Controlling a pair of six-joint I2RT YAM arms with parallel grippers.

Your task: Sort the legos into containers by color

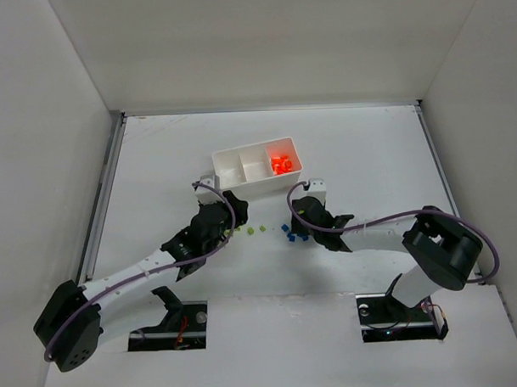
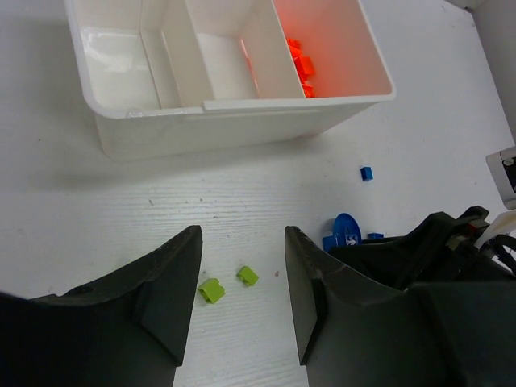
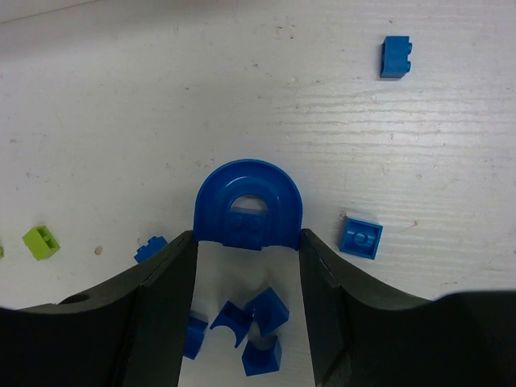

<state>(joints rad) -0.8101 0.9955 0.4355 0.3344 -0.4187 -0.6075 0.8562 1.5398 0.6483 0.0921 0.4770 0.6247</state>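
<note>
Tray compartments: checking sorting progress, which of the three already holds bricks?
The rightmost compartment in both the top and left wrist views: orange bricks lie in it, tinting its walls. The middle compartment and leftmost compartment show only white plastic.

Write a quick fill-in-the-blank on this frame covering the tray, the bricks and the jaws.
1. All the bricks in the tray are ____.
2. The two bricks between the left jaws are ____.
3. The arched piece at the right jaws is ____.
4. Both pairs of jaws stand ____.
Missing words: orange; green; blue; open.
</note>
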